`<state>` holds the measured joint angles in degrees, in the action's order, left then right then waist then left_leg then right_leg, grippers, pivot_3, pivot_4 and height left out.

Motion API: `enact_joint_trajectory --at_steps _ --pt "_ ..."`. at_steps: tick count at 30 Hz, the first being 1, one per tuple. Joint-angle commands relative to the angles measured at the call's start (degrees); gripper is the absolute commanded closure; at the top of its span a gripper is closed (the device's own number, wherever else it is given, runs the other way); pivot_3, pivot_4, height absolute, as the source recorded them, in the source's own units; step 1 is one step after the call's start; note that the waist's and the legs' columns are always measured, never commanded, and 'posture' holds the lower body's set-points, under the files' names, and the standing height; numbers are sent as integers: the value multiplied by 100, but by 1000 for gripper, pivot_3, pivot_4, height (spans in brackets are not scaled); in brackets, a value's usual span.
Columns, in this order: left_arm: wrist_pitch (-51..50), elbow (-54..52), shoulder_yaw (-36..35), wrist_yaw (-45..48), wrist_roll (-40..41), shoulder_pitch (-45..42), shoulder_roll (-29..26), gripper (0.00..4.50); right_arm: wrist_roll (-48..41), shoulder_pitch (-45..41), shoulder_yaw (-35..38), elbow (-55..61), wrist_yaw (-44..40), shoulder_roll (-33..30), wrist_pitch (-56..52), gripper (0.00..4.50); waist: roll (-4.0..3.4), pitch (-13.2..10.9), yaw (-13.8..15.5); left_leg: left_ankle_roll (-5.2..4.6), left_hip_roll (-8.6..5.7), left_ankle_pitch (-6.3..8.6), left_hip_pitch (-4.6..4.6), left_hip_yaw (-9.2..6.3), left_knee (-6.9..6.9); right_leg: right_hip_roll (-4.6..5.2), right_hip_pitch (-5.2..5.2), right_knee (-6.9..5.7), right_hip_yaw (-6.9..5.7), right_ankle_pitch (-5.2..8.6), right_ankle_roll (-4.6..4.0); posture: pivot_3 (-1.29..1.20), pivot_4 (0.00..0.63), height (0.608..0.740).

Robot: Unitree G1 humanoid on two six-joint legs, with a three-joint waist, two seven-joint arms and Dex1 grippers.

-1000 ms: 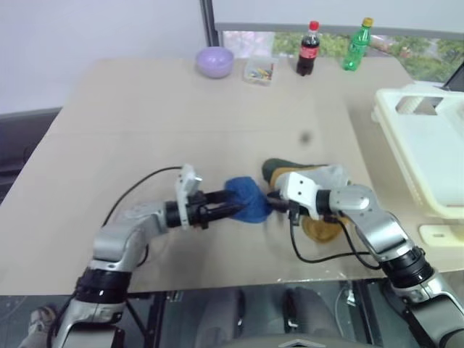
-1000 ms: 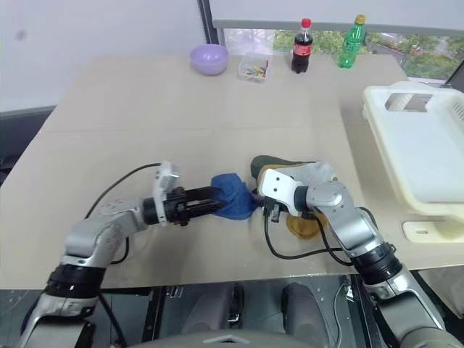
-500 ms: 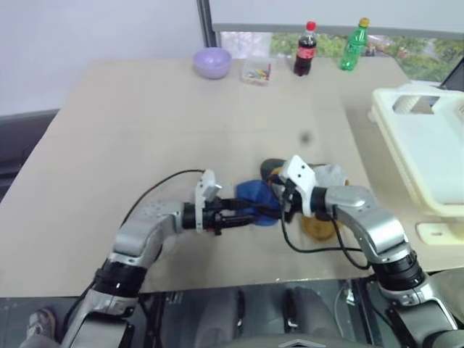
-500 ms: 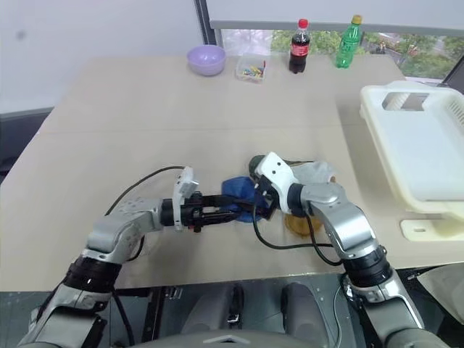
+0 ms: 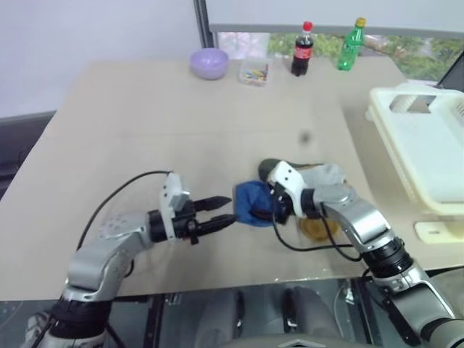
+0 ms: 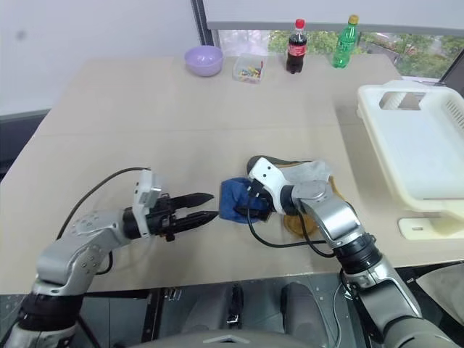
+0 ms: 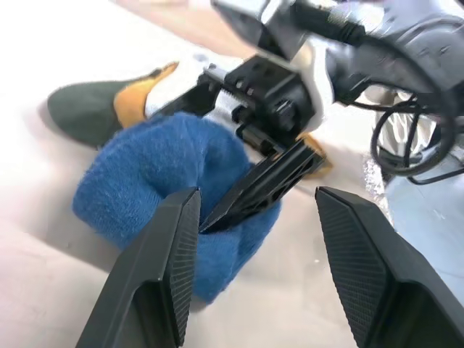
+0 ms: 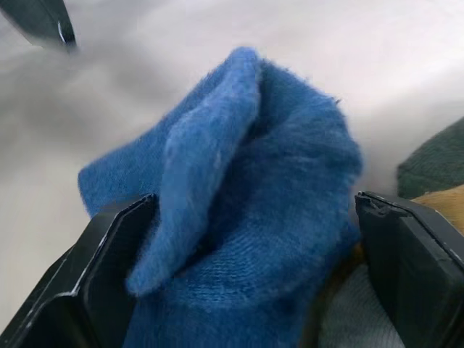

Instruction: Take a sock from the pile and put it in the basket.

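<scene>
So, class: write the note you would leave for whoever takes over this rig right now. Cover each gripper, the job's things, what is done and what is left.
Left gripper: open, holding nothing, just short of the blue sock.
Right gripper: fingers wide open on either side of the blue sock, not clamped on it.
The sock lies on the table at the pile's near-left edge, against the dark green and mustard-yellow socks.
Basket: at the table's right side, no sock seen in it.
Done: sock singled out from the pile.
Left: close on it, lift, carry right, drop in basket.
</scene>
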<state>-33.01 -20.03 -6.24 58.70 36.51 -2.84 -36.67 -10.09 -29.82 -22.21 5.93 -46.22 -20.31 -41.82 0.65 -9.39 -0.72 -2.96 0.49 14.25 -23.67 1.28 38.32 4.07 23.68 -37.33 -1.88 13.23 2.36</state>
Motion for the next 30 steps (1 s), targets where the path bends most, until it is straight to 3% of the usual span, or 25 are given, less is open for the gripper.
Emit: enact_joint_trajectory --at_steps 1,8,9,15,21,30 --pt "109 -320 -396 -68 164 236 -138 1795 171 81 -344 -173 -272 -195 249 828 0 0 15 0 0 0 0 -1 0 0 0 0 -2 0 0 0 150 740" --pt "249 -312 -519 -246 131 313 -128 1795 363 -42 -387 -352 -342 -159 1090 4273 1 0 6 0 -1 0 0 2 2 -1 -1 1 -1 0 1 0 150 740" --pt "260 -310 -513 -258 136 311 -121 1795 358 -50 -367 -375 -336 -140 1103 4491 1 0 6 1 0 -1 1 2 2 -2 -1 0 -1 0 1 0 150 740" --pt "278 -373 -521 -297 300 297 -39 1795 -268 104 198 44 -488 -47 1118 4496 0 -1 8 1 2 -1 0 2 3 -3 1 -4 0 0 0 0 150 740" --pt "439 -422 -479 -214 434 88 23 1795 -1520 216 1252 895 -345 80 186 4496 0 -6 27 1 2 0 -8 -1 1 4 2 2 7 -1 0 0 150 740" --pt "633 -278 98 -542 295 -888 561 1795 -3432 -359 4144 1001 1460 52 -1183 4496 -1 -7 109 0 -4 0 -10 1 1 5 1 3 12 -2 0 0 150 740"
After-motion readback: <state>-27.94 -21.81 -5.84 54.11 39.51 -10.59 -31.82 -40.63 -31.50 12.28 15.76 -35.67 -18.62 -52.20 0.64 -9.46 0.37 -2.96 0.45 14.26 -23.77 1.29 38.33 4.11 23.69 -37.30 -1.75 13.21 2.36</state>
